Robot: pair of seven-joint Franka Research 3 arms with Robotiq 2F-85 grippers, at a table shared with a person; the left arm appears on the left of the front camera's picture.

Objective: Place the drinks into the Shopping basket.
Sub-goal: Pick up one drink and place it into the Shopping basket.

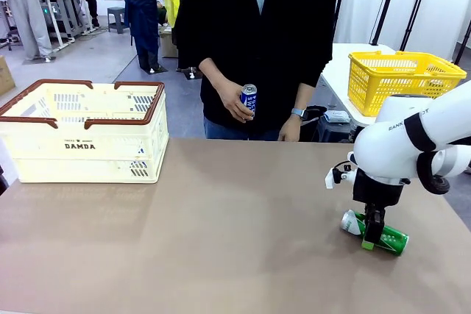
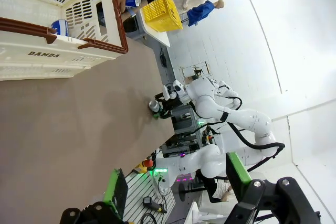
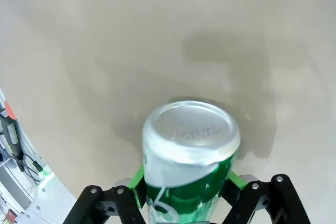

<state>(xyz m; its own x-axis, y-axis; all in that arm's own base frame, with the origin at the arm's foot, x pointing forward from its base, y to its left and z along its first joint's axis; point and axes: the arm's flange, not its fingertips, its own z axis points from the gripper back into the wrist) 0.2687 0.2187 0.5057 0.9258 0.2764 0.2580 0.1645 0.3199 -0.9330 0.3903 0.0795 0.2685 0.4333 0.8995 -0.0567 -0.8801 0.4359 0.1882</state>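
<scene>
Right gripper tight on green can — sideways (tabletop)

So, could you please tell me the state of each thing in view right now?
green can: lying on its side on the table, gripped by the right pincer.
right pincer: shut on the green can.
left pincer: open, empty.
blue can: upright in the person's hand.
Shopping basket: upright on the table, handles down.
</scene>
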